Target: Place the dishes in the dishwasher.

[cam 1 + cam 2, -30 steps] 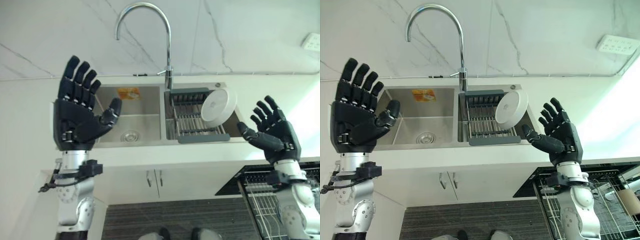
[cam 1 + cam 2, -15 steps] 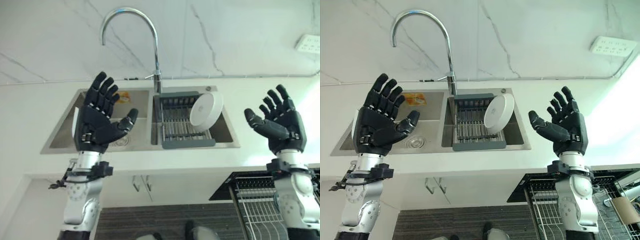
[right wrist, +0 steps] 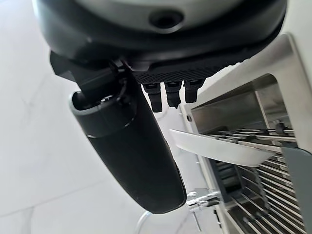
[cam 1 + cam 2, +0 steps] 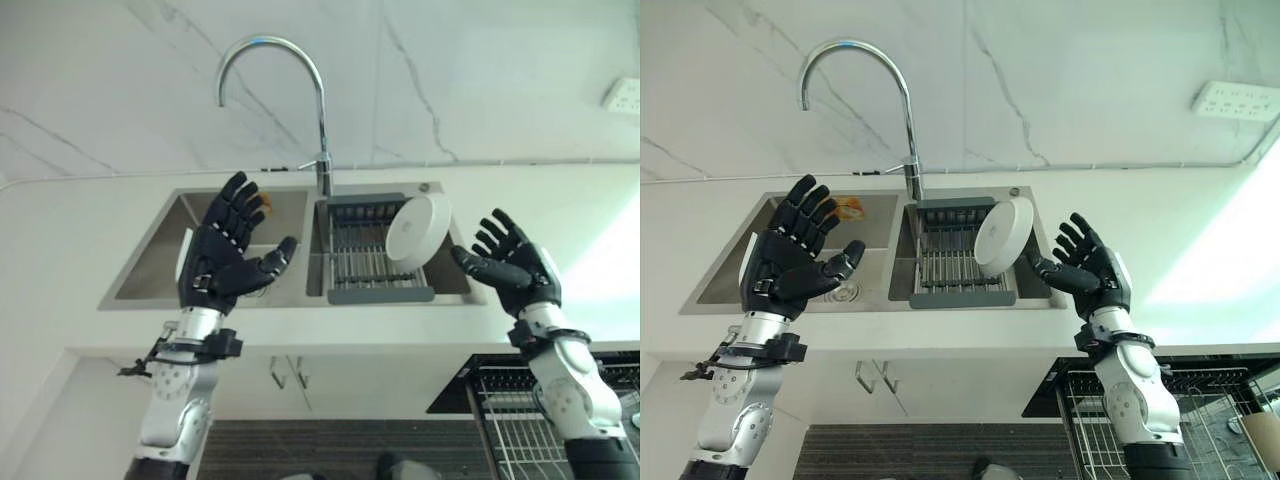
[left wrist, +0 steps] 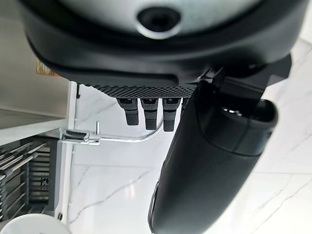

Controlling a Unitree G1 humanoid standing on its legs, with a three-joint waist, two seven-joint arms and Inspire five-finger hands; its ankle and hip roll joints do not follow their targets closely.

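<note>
Both hands are up with fingers spread, holding nothing: left hand (image 4: 232, 262) in front of the left basin of the sink (image 4: 140, 285), right hand (image 4: 512, 268) just right of the plate (image 4: 418, 227). The plate leans tilted in the rack (image 4: 365, 262) in the right basin, to the right of the tap (image 4: 275, 90).

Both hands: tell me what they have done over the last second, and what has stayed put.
The right hand has come in toward the round white plate, its open fingers now close beside the rim, not touching. The left hand, open too, has moved in over the steel sink. Nothing was grasped. The plate still leans in the grey dish rack.
</note>
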